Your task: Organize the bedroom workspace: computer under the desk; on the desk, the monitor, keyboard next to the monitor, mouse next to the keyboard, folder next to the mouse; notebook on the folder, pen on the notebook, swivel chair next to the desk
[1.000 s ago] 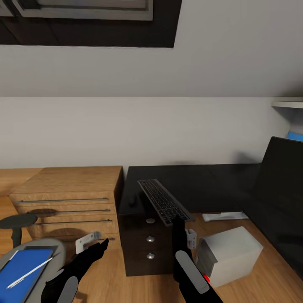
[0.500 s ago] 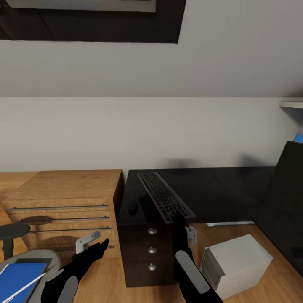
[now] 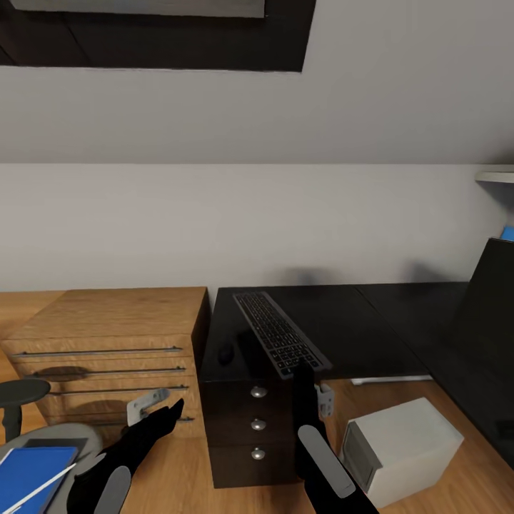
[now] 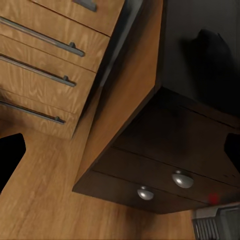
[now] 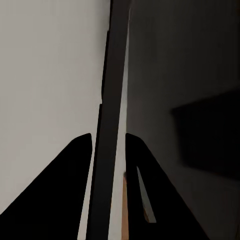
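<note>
My right gripper is shut on the near end of the silver-grey keyboard, which slants over the left end of the black desk. In the right wrist view the keyboard runs edge-on between the fingers. The small dark mouse lies on the desk left of the keyboard. My left gripper hangs open and empty before the wooden cabinet. The blue folder with the pale pen lies on the swivel chair. The grey computer stands on the floor. I cannot make out the notebook.
A light wooden drawer cabinet stands against the desk's left side. The desk's black drawers carry round silver knobs. A tall black flat panel at the right edge looks like the monitor. A white wall runs behind.
The camera has shifted, so the chair and folder slid toward the lower left corner. The keyboard stays in my right gripper. My left arm has risen slightly.
</note>
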{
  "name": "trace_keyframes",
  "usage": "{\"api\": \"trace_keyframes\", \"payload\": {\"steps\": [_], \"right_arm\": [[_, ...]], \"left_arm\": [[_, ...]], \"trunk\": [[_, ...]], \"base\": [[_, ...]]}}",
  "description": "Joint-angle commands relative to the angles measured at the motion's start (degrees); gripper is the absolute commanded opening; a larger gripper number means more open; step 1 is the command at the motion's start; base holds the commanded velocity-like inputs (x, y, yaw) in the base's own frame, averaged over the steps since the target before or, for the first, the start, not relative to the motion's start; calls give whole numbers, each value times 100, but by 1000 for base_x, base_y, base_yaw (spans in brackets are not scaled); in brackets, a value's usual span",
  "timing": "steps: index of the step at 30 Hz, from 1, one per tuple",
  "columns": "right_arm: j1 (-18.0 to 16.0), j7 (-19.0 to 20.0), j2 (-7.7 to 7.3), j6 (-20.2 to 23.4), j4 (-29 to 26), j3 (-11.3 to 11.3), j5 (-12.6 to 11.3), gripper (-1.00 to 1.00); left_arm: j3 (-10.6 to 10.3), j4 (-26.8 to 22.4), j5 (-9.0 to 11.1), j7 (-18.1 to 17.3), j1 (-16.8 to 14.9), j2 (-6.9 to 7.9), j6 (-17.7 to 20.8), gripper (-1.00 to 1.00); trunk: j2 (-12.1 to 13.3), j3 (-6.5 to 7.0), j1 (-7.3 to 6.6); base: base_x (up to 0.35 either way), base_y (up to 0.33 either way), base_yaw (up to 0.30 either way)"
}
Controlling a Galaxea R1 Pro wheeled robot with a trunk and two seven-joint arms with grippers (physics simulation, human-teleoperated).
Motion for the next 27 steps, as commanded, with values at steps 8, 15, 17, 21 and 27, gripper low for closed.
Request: {"api": "trace_keyframes", "payload": {"steps": [8, 15, 17, 21, 27], "right_arm": [[-5, 39, 0, -29, 8, 12, -46, -100], [-5, 39, 0, -29, 8, 17, -46, -100], [-5, 39, 0, -29, 8, 18, -44, -100], [-5, 4, 0, -29, 23, 27, -41, -100], [-5, -71, 0, -22, 44, 35, -45, -100]], "left_arm": [[5, -18, 61, 70, -4, -6, 16, 100], [16, -11, 61, 71, -4, 2, 16, 100], [32, -11, 61, 62, -4, 8, 19, 100], [42, 9, 61, 45, -4, 23, 22, 100], [43, 9, 61, 44, -4, 26, 17, 100]], "trunk": [[-326, -150, 176], [-526, -240, 286], [-526, -240, 286], [-526, -240, 286], [-526, -240, 286]], "base": [[0, 0, 0], [0, 0, 0], [0, 0, 0], [-72, 0, 0], [-22, 0, 0]]}}
